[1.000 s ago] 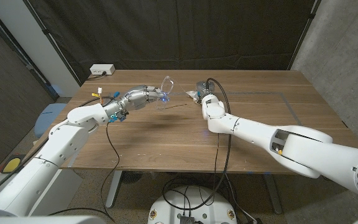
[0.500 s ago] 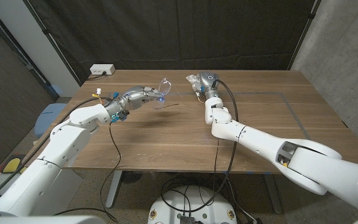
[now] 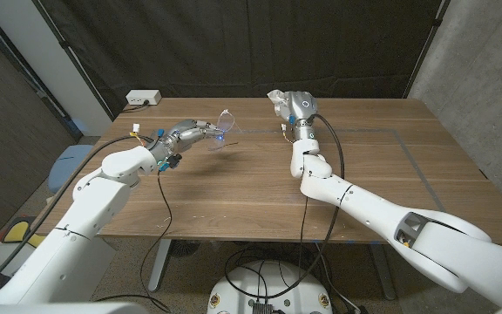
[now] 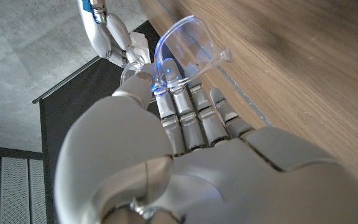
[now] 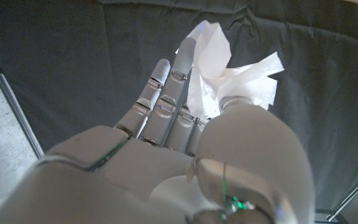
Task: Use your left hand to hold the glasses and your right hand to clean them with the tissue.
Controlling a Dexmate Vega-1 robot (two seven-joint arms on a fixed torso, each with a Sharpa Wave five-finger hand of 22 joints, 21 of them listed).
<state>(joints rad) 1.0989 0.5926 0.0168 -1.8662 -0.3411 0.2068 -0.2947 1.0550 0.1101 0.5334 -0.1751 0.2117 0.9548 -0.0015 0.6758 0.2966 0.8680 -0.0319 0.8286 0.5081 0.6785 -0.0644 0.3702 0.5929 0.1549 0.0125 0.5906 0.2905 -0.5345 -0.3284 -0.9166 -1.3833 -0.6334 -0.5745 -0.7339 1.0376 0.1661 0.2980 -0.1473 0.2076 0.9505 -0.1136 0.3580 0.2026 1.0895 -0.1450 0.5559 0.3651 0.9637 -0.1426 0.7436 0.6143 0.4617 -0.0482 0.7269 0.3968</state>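
Already gripping safety glasses (image 3: 223, 124) in left robot hand (image 3: 190, 133), tissue (image 3: 276, 98) in right robot hand (image 3: 296, 109) at three o'clock; wiping not yet begun.

Head camera looked down from above over the wooden surface (image 3: 234, 187) toward a dark curtain (image 3: 260, 44), left wrist camera sat close behind the left hand (image 4: 185, 149), right wrist camera close behind the right hand (image 5: 185, 155) facing that curtain, both hands shared with the head view.
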